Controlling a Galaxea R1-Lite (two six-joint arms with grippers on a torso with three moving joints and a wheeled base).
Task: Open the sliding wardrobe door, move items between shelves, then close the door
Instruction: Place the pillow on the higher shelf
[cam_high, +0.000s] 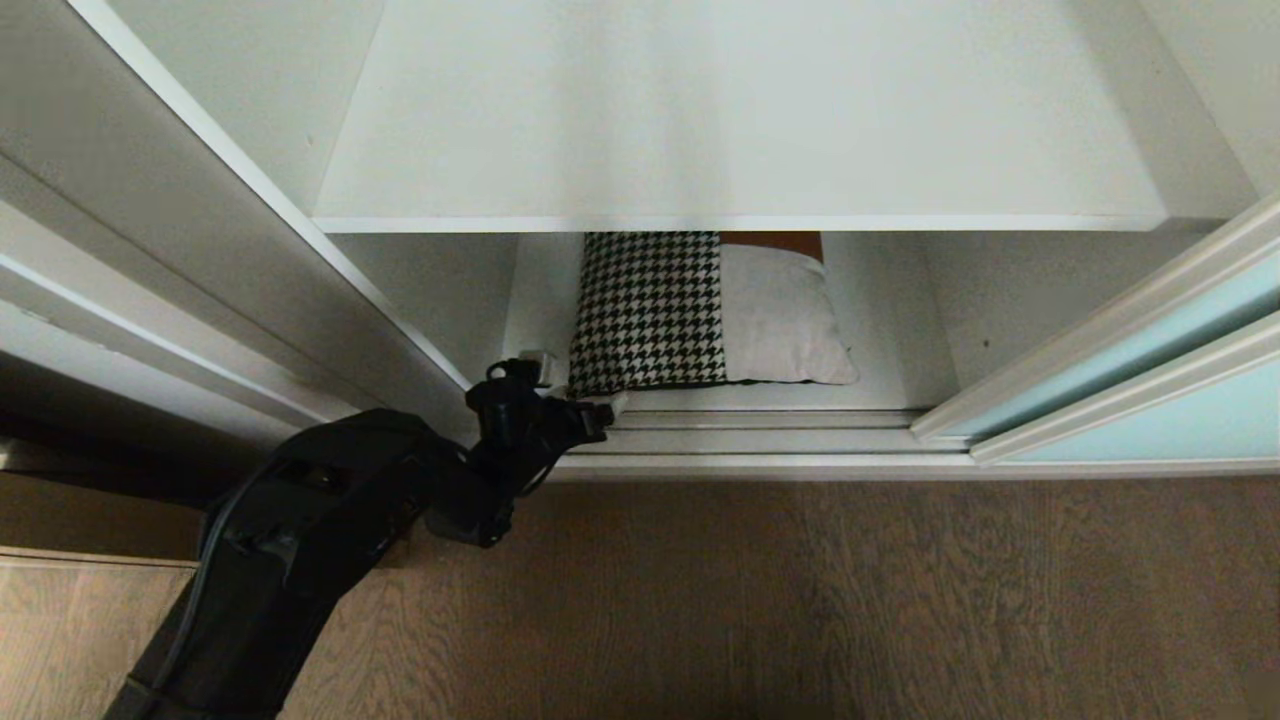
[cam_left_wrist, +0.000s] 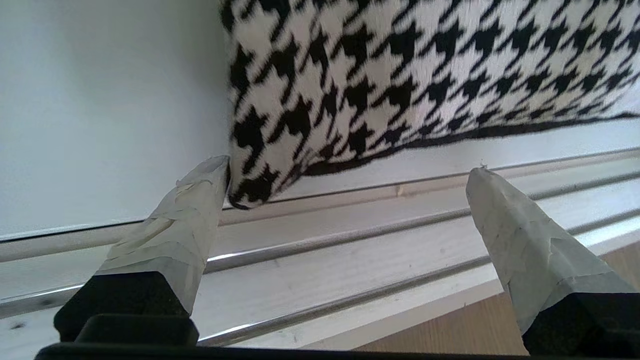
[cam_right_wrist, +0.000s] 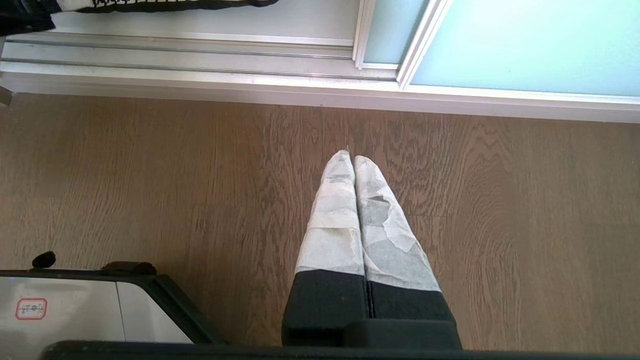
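The left gripper (cam_high: 575, 398) is reaching low into the wardrobe, its 2 taped fingers (cam_left_wrist: 185, 215) spread wide and grasping nothing. One fingertip is sitting right at the near corner of the houndstooth cushion (cam_high: 648, 310), at or just short of touching; the other is hanging apart over the metal door tracks (cam_high: 760, 430). The gripper is hovering just above those tracks, at the left end of the opening, beside the white side wall (cam_left_wrist: 100, 110).

The houndstooth cushion is lying on the bottom board (cam_high: 880, 385) of the compartment, its dark edge seam facing the tracks. Its panel on the robot's right is cream, joined to the houndstooth one at a seam. Behind the cushion a strip of something orange-brown (cam_high: 770, 243) is showing under the shelf; what it is cannot be told.

The white shelf (cam_high: 740, 130) above the cushion is holding nothing that shows.

The sliding door (cam_high: 1150, 385) is standing slid aside to the right, leaving the compartment open.

The right gripper (cam_right_wrist: 352, 160) is hanging over the wood floor (cam_right_wrist: 150, 175) in front of the wardrobe, well apart from the cushion, its 2 fingers pressed together on nothing.
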